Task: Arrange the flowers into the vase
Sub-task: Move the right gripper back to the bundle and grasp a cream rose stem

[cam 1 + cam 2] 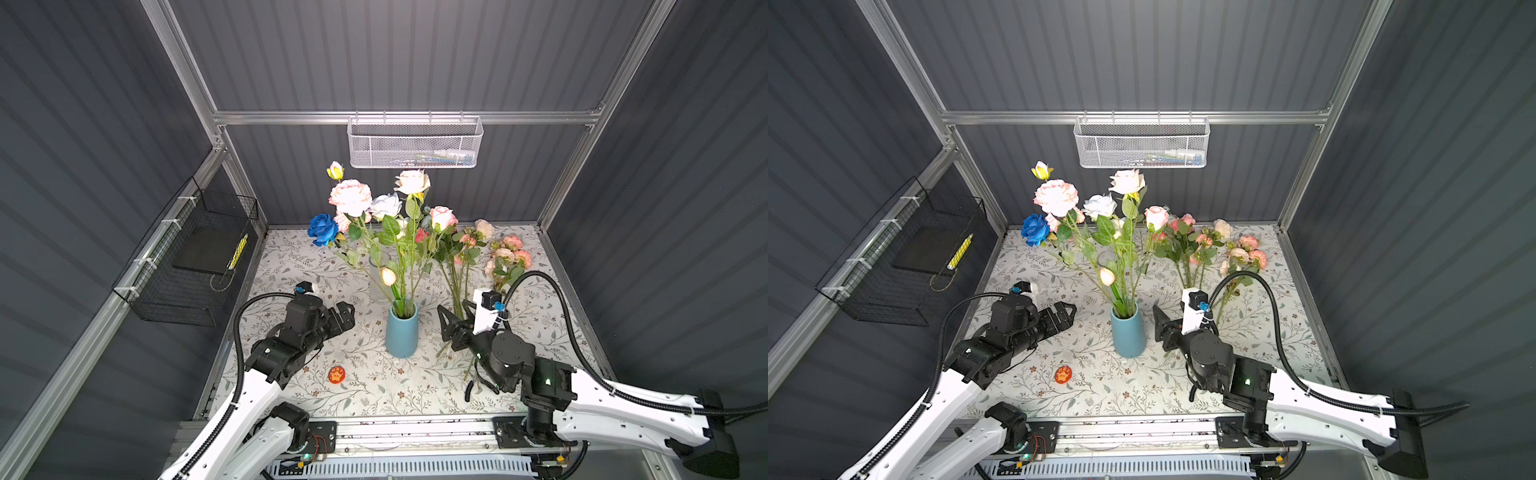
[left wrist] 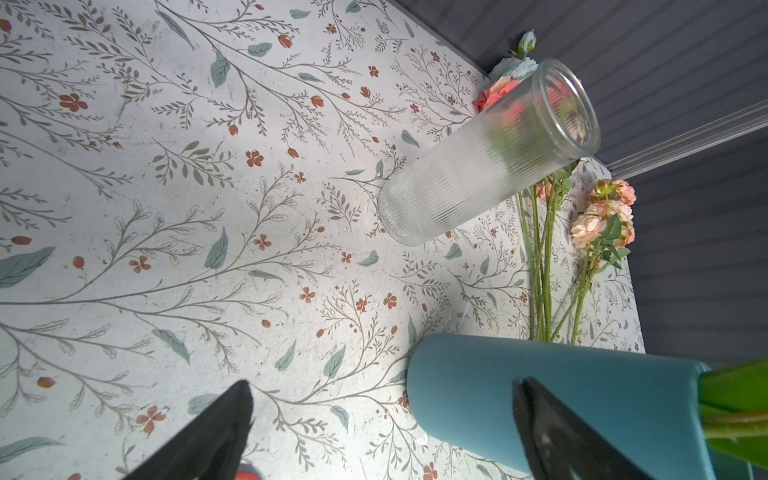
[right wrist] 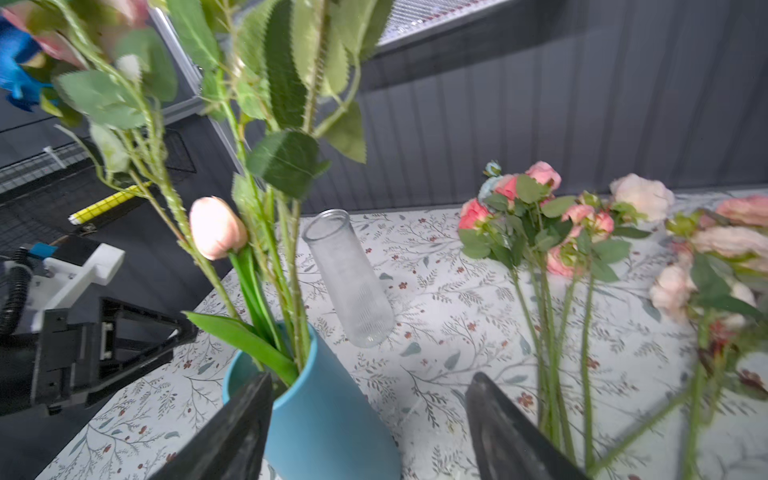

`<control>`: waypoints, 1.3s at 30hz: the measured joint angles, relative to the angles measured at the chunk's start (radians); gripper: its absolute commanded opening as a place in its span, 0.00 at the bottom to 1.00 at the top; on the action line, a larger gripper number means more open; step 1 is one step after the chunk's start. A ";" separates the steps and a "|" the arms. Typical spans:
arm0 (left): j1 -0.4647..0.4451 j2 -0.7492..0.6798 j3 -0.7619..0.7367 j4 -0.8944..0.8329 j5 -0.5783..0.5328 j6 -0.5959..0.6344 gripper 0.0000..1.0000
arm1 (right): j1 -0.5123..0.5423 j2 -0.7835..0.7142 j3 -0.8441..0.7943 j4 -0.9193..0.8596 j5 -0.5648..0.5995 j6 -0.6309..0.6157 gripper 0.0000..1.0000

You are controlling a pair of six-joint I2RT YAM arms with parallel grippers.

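Long-stemmed pink, cream and blue flowers (image 1: 390, 224): several standing in slim blue ceramic vase (image 1: 401, 336), pink-peach remainder (image 1: 467, 241) lying on floral-print table (image 1: 286, 266); left gripper (image 1: 348, 312) and right gripper (image 1: 453, 312) spread, empty.

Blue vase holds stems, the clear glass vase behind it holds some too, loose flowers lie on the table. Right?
No: the clear glass vase is empty, as the right wrist view shows. The blue vase holds stems, and loose flowers lie on the table.
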 measured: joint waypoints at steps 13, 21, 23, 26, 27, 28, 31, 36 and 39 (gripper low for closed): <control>0.000 0.021 0.000 0.008 0.004 0.000 1.00 | -0.550 0.111 -0.010 -0.408 -0.260 0.360 0.51; 0.000 0.021 0.000 0.008 0.005 0.000 1.00 | -0.851 0.438 0.046 -0.426 -0.470 0.344 0.45; 0.000 0.019 0.000 0.007 0.004 0.000 1.00 | -0.889 0.509 0.076 -0.421 -0.499 0.339 0.44; 0.000 0.011 0.000 0.007 0.004 0.000 1.00 | -0.929 0.609 0.136 -0.414 -0.527 0.323 0.43; 0.000 0.009 0.000 0.007 0.003 0.000 1.00 | -0.938 0.644 0.161 -0.411 -0.533 0.317 0.43; 0.000 0.006 0.000 0.006 0.003 0.000 1.00 | -0.944 0.667 0.178 -0.407 -0.538 0.314 0.42; 0.000 -0.002 0.000 0.006 0.003 0.000 1.00 | -0.956 0.739 0.228 -0.403 -0.550 0.301 0.40; 0.000 -0.011 0.000 0.004 -0.001 0.000 1.00 | -0.959 0.816 0.266 -0.407 -0.566 0.295 0.36; 0.000 -0.011 0.000 0.002 -0.001 0.000 1.00 | -0.959 0.846 0.279 -0.420 -0.568 0.291 0.35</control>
